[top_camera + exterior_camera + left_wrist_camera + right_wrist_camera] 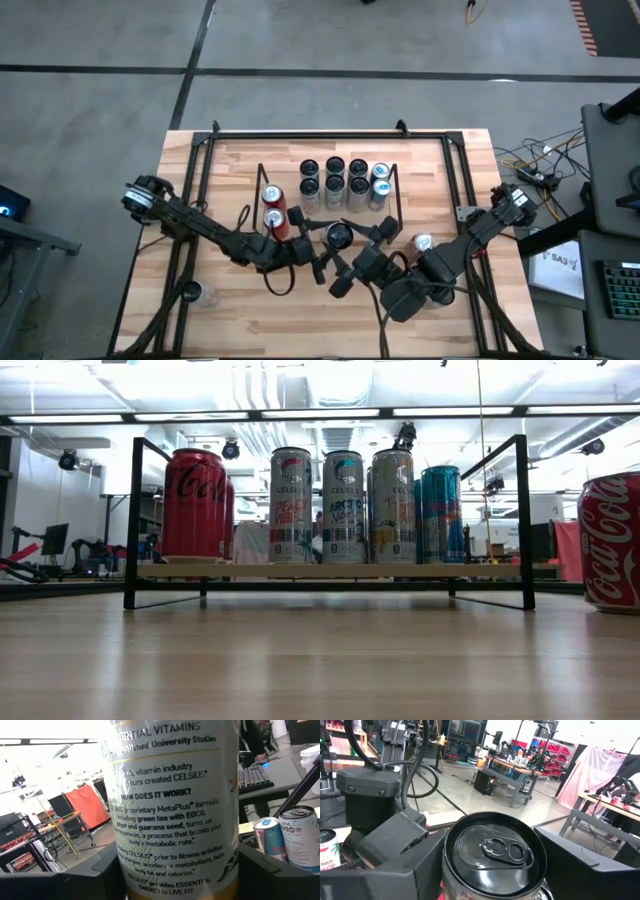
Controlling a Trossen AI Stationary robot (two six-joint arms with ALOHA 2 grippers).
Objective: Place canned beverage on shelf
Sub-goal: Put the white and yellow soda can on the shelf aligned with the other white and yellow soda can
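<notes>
I judge this to be the carry step: the can (338, 236) is up off the worktop (250, 320) and sits in the centre of the high view, just below the front rail of the shelf (398, 190), not yet on it.

My left pincer (318, 248) comes in from the left of that frame and is clamped on the can. In its wrist view the printed side of the can (172, 810) stands upright and fills the middle, with a dark finger pressed against each flank.

My right pincer (348, 264) reaches in from the lower right. Its wrist view looks down on the black lid (495, 850), and its fingers (415, 860) lie against the can on both sides, so it seems closed on the same can. Both are only a can's width apart.

The shelf already carries two red cans at its left end and a block of cans in its upper middle. The bare wood along the front rail looks to me like the free spot.

Next, I think one pincer has to let go so the other can move the can forward, keep it upright, clear the wire frame and set it down without knocking its neighbours.
</notes>
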